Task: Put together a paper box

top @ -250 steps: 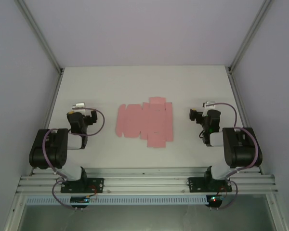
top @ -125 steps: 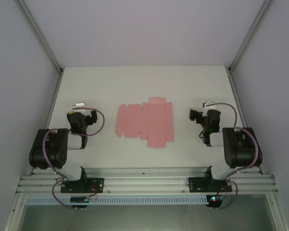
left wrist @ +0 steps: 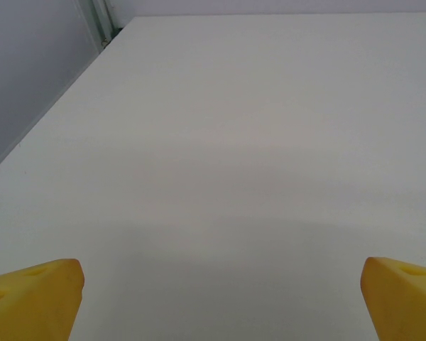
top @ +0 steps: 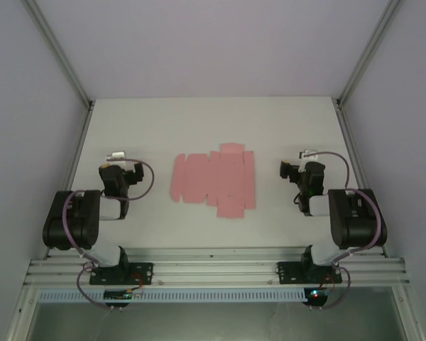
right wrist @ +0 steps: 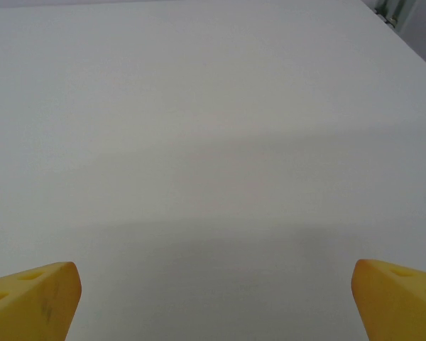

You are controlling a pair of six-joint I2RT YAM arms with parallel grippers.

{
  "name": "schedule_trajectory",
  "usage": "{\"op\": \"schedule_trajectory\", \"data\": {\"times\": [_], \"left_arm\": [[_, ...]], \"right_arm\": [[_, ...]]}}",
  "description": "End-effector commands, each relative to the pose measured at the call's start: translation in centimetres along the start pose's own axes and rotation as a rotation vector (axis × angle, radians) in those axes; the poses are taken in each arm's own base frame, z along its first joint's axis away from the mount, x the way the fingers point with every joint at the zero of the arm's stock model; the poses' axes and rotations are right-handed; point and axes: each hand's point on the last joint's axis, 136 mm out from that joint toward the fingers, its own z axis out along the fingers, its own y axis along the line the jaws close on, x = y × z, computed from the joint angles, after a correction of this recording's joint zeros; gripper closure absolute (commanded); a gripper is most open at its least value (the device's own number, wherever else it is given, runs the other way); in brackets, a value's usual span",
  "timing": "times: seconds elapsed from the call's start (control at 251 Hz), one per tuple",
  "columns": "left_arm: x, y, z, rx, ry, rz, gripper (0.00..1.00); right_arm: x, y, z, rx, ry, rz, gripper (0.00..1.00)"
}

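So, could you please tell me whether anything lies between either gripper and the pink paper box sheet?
Nothing visible does. The paper box lies flat and unfolded mid-table, with bare table between it and the left gripper on one side and the right gripper on the other. Both grippers are open.

The paper box (top: 214, 180) lay flat on the table (top: 199, 121), midway between the two arms. The left gripper (top: 118, 160) sat well to its left and the right gripper (top: 307, 158) well to its right. Both were apart from it, near the table's side edges.
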Motion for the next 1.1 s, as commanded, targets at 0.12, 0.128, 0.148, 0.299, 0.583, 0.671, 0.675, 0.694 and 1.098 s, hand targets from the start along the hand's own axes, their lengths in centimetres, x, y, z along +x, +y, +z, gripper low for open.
{"op": "schedule_trajectory", "data": {"times": [0.12,0.128,0.148,0.299,0.583,0.671,0.675,0.694,1.098], "left_arm": [[-5.1,-0.4,-1.7,0.014,0.023,-0.07,0.0],[-5.2,-0.5,-1.8,0.019,0.027,-0.077,0.0],[-5.5,-0.9,-2.1,0.042,0.034,-0.097,0.01],[-6.2,-5.4,-3.7,0.214,0.161,-0.241,0.0],[-2.6,-13.5,-4.1,0.473,0.517,-0.34,0.0],[-0.9,-15.9,-4.2,0.567,0.633,-0.356,0.0],[-0.9,-16.0,-4.2,0.573,0.636,-0.356,0.0],[-0.5,-16.4,-4.2,0.592,0.659,-0.361,0.0],[2.9,-20.2,-4.8,0.749,0.852,-0.363,0.0]], "right_arm": [[-5.4,0.9,-1.4,0.073,0.077,-0.034,0.0],[-5.5,1.0,-1.4,0.07,0.087,-0.032,0.0],[-5.7,1.4,-1.6,0.063,0.111,-0.015,0.0],[-6.5,6.1,-3.1,-0.007,0.295,0.016,0.05],[-2.5,20.3,-7.4,-0.479,0.709,0.11,0.37],[-0.9,22.5,-7.9,-0.556,0.793,0.147,0.44],[-0.7,22.5,-7.9,-0.558,0.798,0.148,0.44],[-0.3,22.8,-7.8,-0.564,0.811,0.157,0.45],[8.6,19.2,-4.2,-0.394,1.036,0.235,0.56]]}}
